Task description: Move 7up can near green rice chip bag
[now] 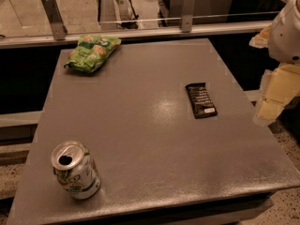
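Closest to me, the 7up can (76,170) stands upright at the near left corner of the grey table (140,135). Its long axis is vertical and its silver top faces up. The pull-tab opening shows as a dark hole on the left side of the lid, and I cannot see whether anything is inside.

Farther in and right of centre, a flat black wrapped bar (201,100) lies with its long axis running near to far, well apart from the can.

At that depth, the gripper (276,93) hangs past the table's right edge, below the white arm, touching nothing. The claw is wide open.

At the far left corner, the green rice chip bag (92,53) lies flat. Its long axis slants from near left to far right. It is well apart from the can, with bare tabletop between them.

Beyond the table runs a pale rail (140,32) with metal brackets.
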`<state>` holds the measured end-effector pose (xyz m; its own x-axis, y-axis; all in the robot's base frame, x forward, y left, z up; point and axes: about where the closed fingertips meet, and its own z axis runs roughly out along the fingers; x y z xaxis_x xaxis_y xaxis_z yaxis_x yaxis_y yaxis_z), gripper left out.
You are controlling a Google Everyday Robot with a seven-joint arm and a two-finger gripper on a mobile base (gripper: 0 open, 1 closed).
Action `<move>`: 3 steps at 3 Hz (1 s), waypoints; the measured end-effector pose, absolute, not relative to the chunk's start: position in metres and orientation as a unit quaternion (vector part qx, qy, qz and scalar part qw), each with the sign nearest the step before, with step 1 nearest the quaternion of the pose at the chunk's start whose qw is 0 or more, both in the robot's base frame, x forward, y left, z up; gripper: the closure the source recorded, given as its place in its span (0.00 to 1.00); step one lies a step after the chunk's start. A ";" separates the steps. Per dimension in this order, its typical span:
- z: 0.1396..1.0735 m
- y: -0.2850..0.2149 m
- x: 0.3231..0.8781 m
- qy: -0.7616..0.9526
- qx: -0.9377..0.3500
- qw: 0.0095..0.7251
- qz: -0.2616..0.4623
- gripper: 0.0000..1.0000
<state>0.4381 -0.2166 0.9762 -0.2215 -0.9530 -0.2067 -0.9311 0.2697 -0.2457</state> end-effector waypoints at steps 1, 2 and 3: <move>0.976 -0.217 0.438 0.781 -0.603 0.159 -0.034 0.00; 0.971 -0.204 0.440 0.777 -0.604 0.179 -0.008 0.00; 0.949 -0.163 0.445 0.750 -0.618 0.227 0.060 0.00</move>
<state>0.4452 -0.1626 0.9491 -0.1332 -0.9007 -0.4136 -0.9546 0.2288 -0.1908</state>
